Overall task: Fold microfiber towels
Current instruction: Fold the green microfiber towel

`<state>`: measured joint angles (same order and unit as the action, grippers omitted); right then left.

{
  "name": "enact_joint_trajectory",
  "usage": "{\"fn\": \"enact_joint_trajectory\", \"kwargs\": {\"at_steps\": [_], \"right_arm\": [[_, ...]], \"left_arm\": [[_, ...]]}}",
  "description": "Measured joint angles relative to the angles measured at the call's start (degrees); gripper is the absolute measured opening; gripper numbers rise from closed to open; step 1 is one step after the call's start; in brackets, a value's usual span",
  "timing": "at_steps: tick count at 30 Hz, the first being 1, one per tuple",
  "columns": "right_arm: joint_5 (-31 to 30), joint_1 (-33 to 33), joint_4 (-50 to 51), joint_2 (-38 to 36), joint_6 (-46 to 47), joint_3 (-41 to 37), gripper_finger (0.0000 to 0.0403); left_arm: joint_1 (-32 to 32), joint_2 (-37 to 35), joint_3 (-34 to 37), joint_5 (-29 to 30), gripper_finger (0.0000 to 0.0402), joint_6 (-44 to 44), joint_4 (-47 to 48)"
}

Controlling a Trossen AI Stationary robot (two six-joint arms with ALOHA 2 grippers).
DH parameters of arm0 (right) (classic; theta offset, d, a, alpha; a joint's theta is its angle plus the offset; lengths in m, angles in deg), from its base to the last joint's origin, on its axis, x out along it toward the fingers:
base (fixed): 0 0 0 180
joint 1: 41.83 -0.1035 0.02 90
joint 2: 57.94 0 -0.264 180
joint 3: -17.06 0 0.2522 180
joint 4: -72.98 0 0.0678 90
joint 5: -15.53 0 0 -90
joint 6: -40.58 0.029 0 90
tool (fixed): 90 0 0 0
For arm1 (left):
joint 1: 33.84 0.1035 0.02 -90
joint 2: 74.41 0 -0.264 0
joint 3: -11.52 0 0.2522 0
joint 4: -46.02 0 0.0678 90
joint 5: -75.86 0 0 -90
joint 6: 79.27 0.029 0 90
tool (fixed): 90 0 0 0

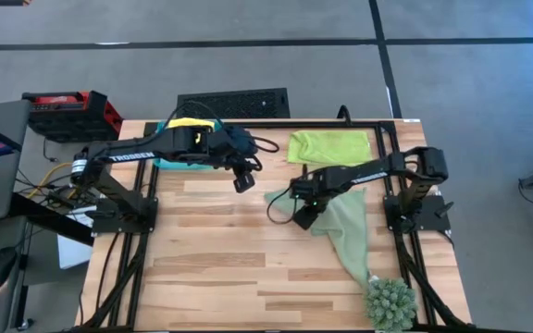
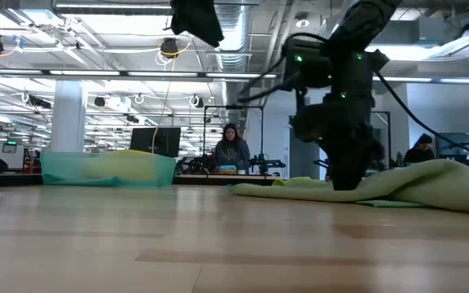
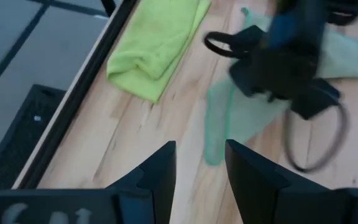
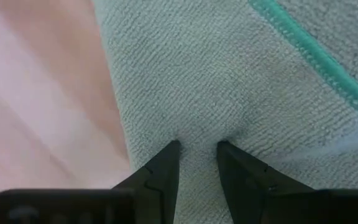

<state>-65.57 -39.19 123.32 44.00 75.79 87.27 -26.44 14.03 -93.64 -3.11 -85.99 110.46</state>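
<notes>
The sage green towel (image 1: pixel 347 233) lies rumpled on the table's right half, reaching toward the near right. My right gripper (image 1: pixel 303 215) is down on its left part, partly open at the cloth. My left gripper (image 1: pixel 242 178) is open and empty, up above the table's middle (image 2: pixel 194 20). The lime green towel (image 1: pixel 329 146) lies folded at the far edge. The yellow towel (image 1: pixel 189 121) lies in the teal tray (image 2: pixel 108 169) at the far left. I do not see the light blue towel. My right gripper has its two fingertips apart at the sage green towel (image 4: pixel 197 134), away from the teal-stitched hem (image 4: pixel 309 53). The fingers come from above, pointing down (image 2: pixel 344 175). The cloth lies on the table; how many layers lie beneath them, I cannot tell.
A small spiky green plant (image 1: pixel 391 302) stands at the near right corner, by the towel's near end. A black frame (image 1: pixel 368 125) runs around the table. Bare wood (image 1: pixel 211 259) lies on the near left. A person (image 2: pixel 231 153) sits in the room beyond.
</notes>
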Motion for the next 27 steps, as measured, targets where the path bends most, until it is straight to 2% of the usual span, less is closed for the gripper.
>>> {"fn": "enact_joint_trajectory", "kwargs": {"at_steps": [5, 10, 13, 17, 21, 27], "right_arm": [[1.04, -4.14, -2.18, 3.06, -1.21, 4.46, 0.0134], [6.00, -7.57, -7.52, 6.99, -1.36, 8.02, 0.0134], [6.68, -9.21, -8.82, 8.84, -2.17, 10.01, 0.0134], [4.78, -9.39, -6.21, 7.98, -2.77, 10.56, 0.0134], [0.13, -9.33, -4.10, 3.82, -2.74, 10.48, 0.0134], [-3.50, -9.30, 0.01, -2.17, -2.76, 10.52, 0.0134]], "left_arm": [[0.00, -0.33, 0.02, 0.31, 0.0130, -0.63, 5.65], [0.00, -0.31, 0.05, 0.36, 0.0130, -2.09, 9.98], [0.00, -0.31, 0.04, 0.37, 0.0130, -2.78, 11.27], [-0.08, -0.31, 0.05, 0.15, 0.0130, -3.59, 14.19], [-1.38, -0.31, 0.33, -0.05, 0.0130, -3.65, 17.05], [-4.43, -0.28, 2.78, -1.08, 0.0130, -4.42, 17.91]]}}
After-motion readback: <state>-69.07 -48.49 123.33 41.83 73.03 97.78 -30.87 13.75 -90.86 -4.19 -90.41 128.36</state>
